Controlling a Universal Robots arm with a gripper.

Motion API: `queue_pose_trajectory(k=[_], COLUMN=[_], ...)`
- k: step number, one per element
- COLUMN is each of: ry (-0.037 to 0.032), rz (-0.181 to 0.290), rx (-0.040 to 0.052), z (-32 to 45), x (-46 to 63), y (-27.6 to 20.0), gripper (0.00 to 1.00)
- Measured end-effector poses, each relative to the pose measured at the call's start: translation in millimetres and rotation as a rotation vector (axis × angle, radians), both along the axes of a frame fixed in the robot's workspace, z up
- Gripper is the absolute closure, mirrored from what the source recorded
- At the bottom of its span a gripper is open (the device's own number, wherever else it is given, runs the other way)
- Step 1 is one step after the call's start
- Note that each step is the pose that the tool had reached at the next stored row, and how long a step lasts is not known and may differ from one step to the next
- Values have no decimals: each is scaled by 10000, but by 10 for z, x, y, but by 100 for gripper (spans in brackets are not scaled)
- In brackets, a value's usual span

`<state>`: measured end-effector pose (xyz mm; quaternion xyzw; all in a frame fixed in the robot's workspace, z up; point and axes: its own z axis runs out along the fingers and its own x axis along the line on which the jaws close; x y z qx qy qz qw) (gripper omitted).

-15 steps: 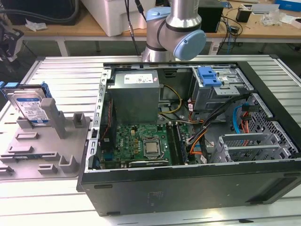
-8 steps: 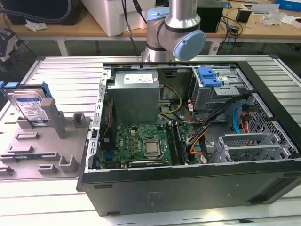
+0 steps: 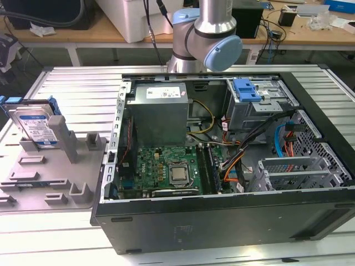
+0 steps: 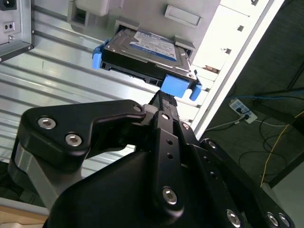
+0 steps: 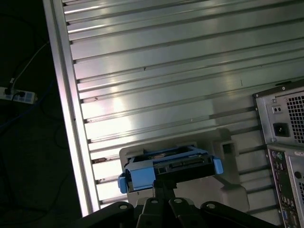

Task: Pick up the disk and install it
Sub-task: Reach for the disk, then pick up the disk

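The disk (image 3: 36,124), a silver hard drive with a white-and-blue label and a blue bracket, stands on edge in a grey holder (image 3: 61,166) at the exterior view's left, outside the computer case. In both wrist views it sits in that holder, disk (image 4: 142,50) and disk (image 5: 166,164), with nothing touching it. The black gripper (image 4: 164,99) points at the disk's blue end, a short way off it. In the first wrist view the gripper (image 5: 164,187) sits just in front of the disk. The arm (image 3: 208,33) rises at the back of the exterior view.
The open computer case (image 3: 222,138) lies on the ribbed metal table (image 3: 77,83). Inside are the grey power-supply box (image 3: 161,111), the motherboard (image 3: 166,166), cables, and a silver drive cage (image 3: 260,105) with a blue latch (image 3: 247,88). The table edge (image 5: 66,118) runs beside the holder.
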<state>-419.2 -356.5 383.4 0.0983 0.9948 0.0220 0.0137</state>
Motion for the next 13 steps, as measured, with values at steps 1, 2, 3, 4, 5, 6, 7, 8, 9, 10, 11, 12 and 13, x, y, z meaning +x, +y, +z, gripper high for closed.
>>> queue_pose_trajectory(k=[1, 2, 3, 4, 5, 6, 7, 8, 9, 10, 11, 12, 13], ry=[0, 0, 0, 0, 0, 0, 0, 0, 0, 0, 0, 0, 0], rz=[0, 0, 0, 0, 0, 0, 0, 0, 0, 0, 0, 0, 0], rx=[-1, -2, -2, -2, -4, -6, -7, -9, -9, -10, -11, -11, -12], z=[0, 0, 0, 0, 0, 0, 0, 0, 0, 0, 0, 0, 0], x=[0, 0, 0, 0, 0, 0, 0, 0, 0, 0, 0, 0, 0], y=[0, 0, 0, 0, 0, 0, 0, 0, 0, 0, 0, 0, 0], gripper=[89, 89, 89, 89, 89, 89, 89, 89, 89, 89, 89, 89, 89])
